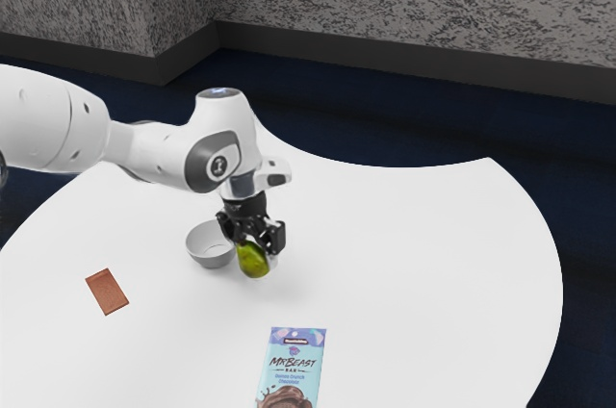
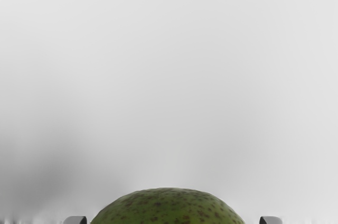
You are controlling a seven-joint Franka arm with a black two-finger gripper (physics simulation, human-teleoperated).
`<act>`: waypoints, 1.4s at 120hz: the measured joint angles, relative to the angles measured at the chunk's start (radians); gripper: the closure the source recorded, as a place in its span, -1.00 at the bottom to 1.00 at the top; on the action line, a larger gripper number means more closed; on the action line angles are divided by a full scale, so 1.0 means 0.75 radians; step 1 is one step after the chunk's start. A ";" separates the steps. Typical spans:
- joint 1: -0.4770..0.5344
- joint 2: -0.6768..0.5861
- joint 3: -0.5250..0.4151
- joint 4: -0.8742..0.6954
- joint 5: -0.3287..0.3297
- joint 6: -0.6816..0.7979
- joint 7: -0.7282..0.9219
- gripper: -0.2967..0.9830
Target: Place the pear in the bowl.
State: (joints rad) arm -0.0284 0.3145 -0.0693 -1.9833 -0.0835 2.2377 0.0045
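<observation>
Chocolate bar (image 1: pixel 292 369) nearest, about five o'clock of the pear (image 1: pixel 253 260) on the exterior view's clock. Hand (image 1: pixel 255 252) looks clamped on the pear, apparently just above the worktop (image 1: pixel 414 264). Bowl (image 1: pixel 209 259) just beside, nine to ten o'clock. Step: carry. Next: raise pear over rim, shift that way, center, lower, release.
</observation>
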 joint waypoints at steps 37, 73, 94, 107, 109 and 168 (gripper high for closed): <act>0.006 -0.035 0.164 0.104 0.031 -0.157 0.031 0.03; 0.011 0.164 0.252 0.351 0.054 -0.322 0.055 0.02; 0.013 0.247 0.276 0.441 0.052 -0.366 0.065 0.02; 0.015 0.288 0.280 0.489 0.049 -0.386 0.070 0.02; 0.015 0.291 0.280 0.494 0.049 -0.388 0.071 0.02; 0.009 0.124 0.261 0.371 0.032 -0.407 0.096 -0.47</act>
State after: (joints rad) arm -0.0218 0.4078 0.1267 -1.7051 -0.0595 1.9323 0.0767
